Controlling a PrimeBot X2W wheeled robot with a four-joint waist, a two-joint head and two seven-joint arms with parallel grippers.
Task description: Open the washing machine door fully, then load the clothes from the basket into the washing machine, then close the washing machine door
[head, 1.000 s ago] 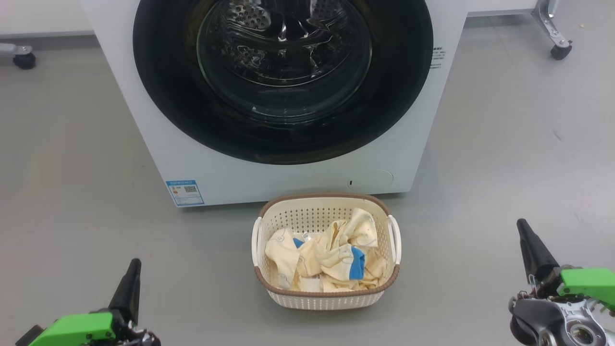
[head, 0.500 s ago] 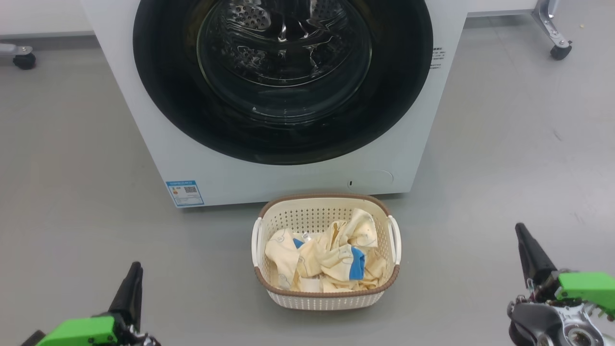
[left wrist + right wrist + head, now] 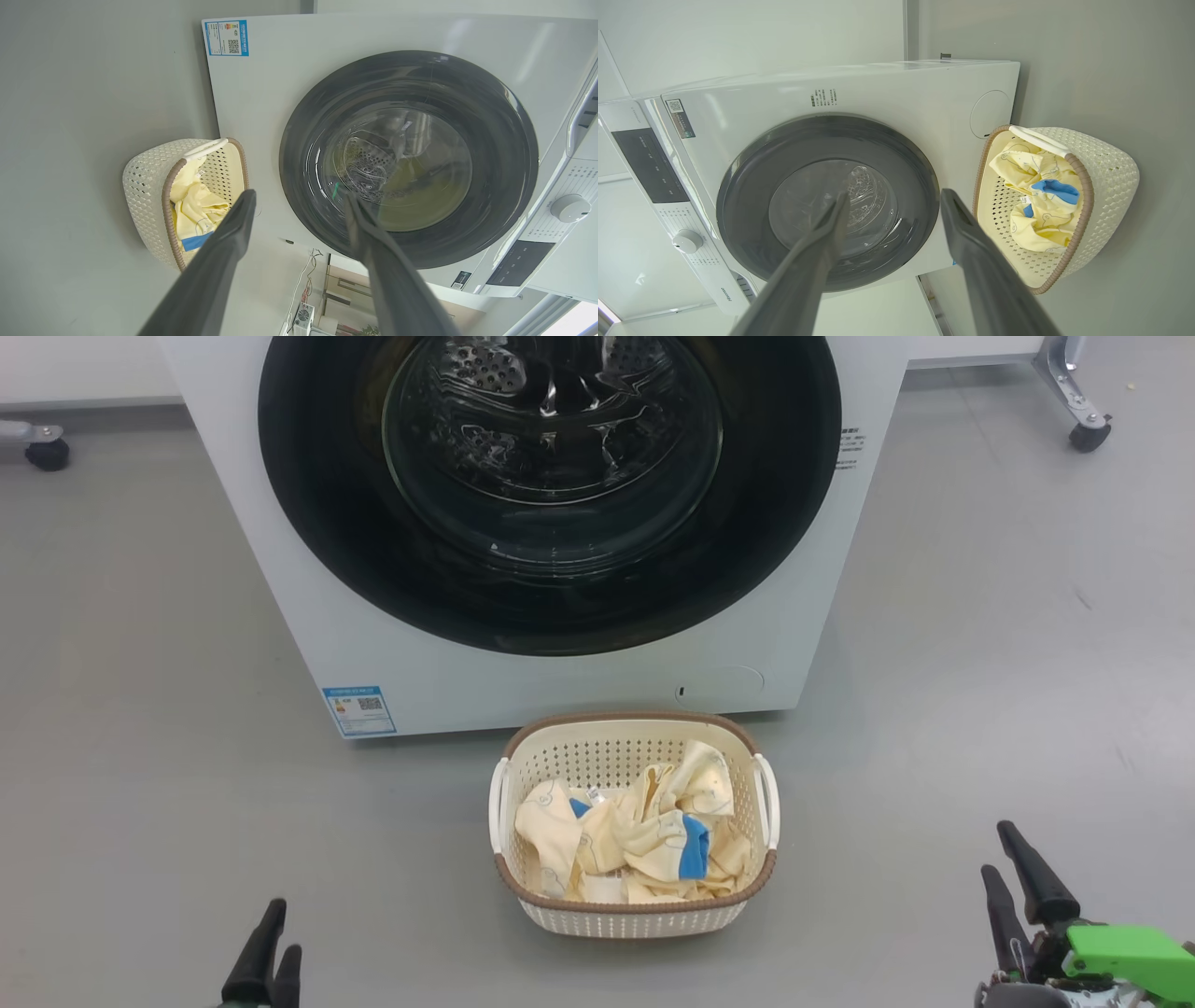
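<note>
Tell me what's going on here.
A robot faces a washer whose door is shut. The left gripper and right gripper are open and empty, low at either side, touching nothing. The clothes lie in the basket on the floor before the washer. No step is done yet; opening the door comes first.

The clothes (image 3: 644, 831) are pale yellow with blue cuffs, the perforated basket (image 3: 635, 919) cream, brown-rimmed, the washing machine (image 3: 560, 686) white

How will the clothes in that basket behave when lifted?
Probably floppy: the pale yellow clothes lie crumpled in folds, so they should drape. Likely light, being thin fabric. Tangled together, several may leave the cream basket at once.
</note>
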